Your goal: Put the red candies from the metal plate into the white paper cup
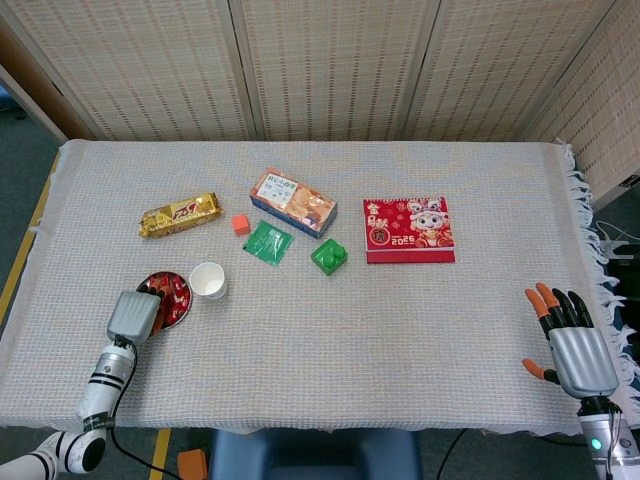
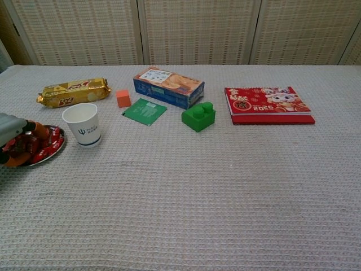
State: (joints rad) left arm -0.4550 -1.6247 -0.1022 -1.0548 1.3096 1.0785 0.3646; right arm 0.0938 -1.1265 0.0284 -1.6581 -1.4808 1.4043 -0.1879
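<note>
Red candies point(image 1: 173, 292) point(image 2: 46, 141) fill the small metal plate point(image 1: 189, 303) point(image 2: 57, 149) near the table's front left. Just to its right the white paper cup point(image 1: 208, 280) point(image 2: 83, 124) stands upright. My left hand point(image 1: 134, 316) point(image 2: 16, 140) lies over the plate's left half, with its fingers curled down into the candies. The hand's back hides whether a candy is pinched. My right hand point(image 1: 574, 347) hovers by the table's front right edge, fingers spread and holding nothing. It shows only in the head view.
Behind the cup lie a gold snack bar point(image 1: 180, 214), an orange cube point(image 1: 240, 224), a green packet point(image 1: 268, 242) and a biscuit box point(image 1: 293, 201). A green block point(image 1: 329, 256) and a red calendar point(image 1: 408, 230) sit further right.
</note>
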